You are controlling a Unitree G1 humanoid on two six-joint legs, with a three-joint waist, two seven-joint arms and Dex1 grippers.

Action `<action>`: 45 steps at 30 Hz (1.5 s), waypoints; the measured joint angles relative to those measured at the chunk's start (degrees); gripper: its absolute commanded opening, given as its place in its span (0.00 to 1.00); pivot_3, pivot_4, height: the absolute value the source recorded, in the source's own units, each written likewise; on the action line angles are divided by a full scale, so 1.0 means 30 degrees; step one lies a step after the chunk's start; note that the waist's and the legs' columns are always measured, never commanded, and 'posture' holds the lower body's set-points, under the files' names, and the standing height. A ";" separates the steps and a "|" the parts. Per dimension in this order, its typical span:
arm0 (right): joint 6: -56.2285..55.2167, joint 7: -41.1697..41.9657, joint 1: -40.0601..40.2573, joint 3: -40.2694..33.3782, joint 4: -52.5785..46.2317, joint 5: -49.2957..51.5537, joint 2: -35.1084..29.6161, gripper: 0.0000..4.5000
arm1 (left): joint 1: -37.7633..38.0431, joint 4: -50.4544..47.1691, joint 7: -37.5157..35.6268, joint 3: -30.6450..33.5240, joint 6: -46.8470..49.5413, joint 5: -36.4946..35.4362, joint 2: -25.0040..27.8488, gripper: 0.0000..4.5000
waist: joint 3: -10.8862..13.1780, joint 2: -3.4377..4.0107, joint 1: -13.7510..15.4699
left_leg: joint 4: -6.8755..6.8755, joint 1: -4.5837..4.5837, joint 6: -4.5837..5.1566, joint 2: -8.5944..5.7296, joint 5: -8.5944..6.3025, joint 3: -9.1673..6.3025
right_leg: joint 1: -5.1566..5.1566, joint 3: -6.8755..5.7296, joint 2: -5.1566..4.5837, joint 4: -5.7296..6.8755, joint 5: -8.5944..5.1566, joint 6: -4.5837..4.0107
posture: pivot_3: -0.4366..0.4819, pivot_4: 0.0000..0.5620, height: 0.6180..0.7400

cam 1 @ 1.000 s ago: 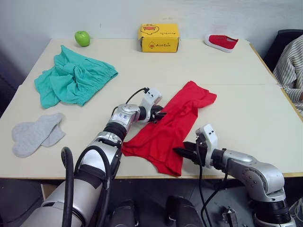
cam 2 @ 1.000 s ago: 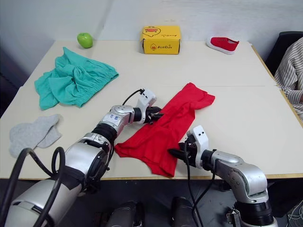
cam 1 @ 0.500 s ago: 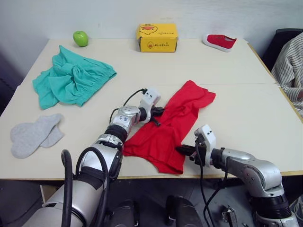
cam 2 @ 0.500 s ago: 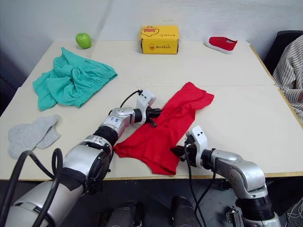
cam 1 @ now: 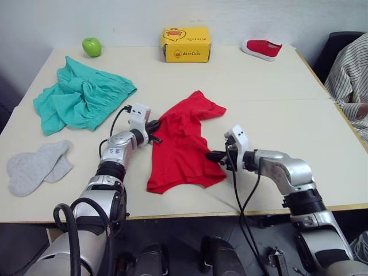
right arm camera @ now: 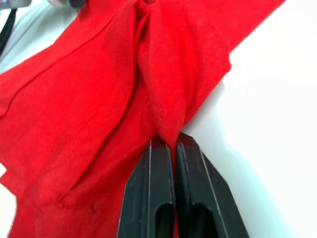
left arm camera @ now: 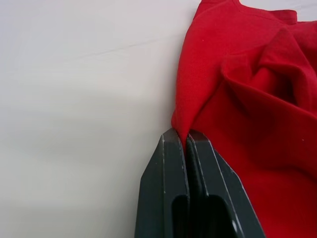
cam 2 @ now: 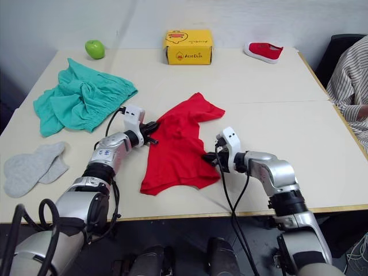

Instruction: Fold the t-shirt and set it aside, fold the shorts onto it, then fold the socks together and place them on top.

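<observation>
At the t-shirt's [cam 1: 181,144] two side edges both grippers are closed on cloth: left gripper [left arm camera: 186,140] has its jaws pressed together with a thin fold of red hem pinched between the tips, right gripper [right arm camera: 171,144] likewise clamps a narrow ridge of fabric on the opposite edge. Each bite looks shallow, right at the fingertips. Risk 1: hem slips out of either pinch if the arms pull apart or lift quickly, since so little cloth sits between the fingers; one corner dropping would skew the fold. Risk 2: shirt is bunched and creased between the two grips, not flat, so a fold made from here may trap wrinkles and give a lumpy base for the stack. Risk 3: right gripper may hold more than one layer; cannot tell from the wrist view. Shirt lies crumpled mid-table [cam 1: 276,86], near the front edge, so a drag toward the robot could pull its lower hem off the table. Shorts [cam 1: 80,99] lie well apart from the shirt on the robot's left, socks [cam 1: 35,167] nearer the front on that side; a wide left-arm sweep could disturb them. Beyond the shirt: yellow box [cam 1: 186,44], apple [cam 1: 91,46], red shoe [cam 1: 261,49], none in the path.
</observation>
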 measured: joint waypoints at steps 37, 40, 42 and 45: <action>-3.4400 0.6624 -0.3461 0.2978 1.3586 -1.0603 -0.1821 1.00 | 0.9222 -0.9699 -0.9530 -0.5430 -1.7810 0.2369 0.9823 1.00 | 0.0006 0.0034 -0.0517 | -0.0044 0.0355 -0.0027 0.0067 -0.0038 0.0155 | 0.0203 0.0095 -0.0007 0.0059 -0.0022 -0.0038 | 0.48 0.27 1.00; -3.5259 0.5354 -0.4370 0.3546 1.4542 -1.1871 -0.1320 1.00 | 0.8171 -0.8742 -0.9656 -0.6141 -1.8885 0.2841 0.9349 1.00 | -0.0015 0.0035 -0.0640 | -0.0044 0.0382 -0.0043 0.0074 -0.0029 0.0176 | 0.0203 0.0101 0.0001 0.0090 -0.0027 -0.0047 | 0.48 0.27 1.00; -3.5523 0.4535 -0.4812 0.3861 1.5135 -1.2551 -0.1096 1.00 | 0.7570 -0.7911 -0.9335 -0.6371 -1.9628 0.3384 0.9078 1.00 | -0.0054 0.0055 -0.0638 | -0.0039 0.0400 -0.0043 0.0074 -0.0022 0.0181 | 0.0212 0.0110 -0.0001 0.0106 -0.0027 -0.0047 | 0.48 0.27 1.00; -3.5809 0.3470 -0.5328 0.4193 1.5907 -1.3370 -0.0824 1.00 | 0.6645 -0.6528 -0.8741 -0.6788 -2.0596 0.4144 0.8725 1.00 | -0.0103 0.0071 -0.0562 | -0.0036 0.0439 -0.0034 0.0061 -0.0012 0.0177 | 0.0234 0.0118 -0.0025 0.0099 -0.0027 -0.0049 | 0.48 0.27 1.00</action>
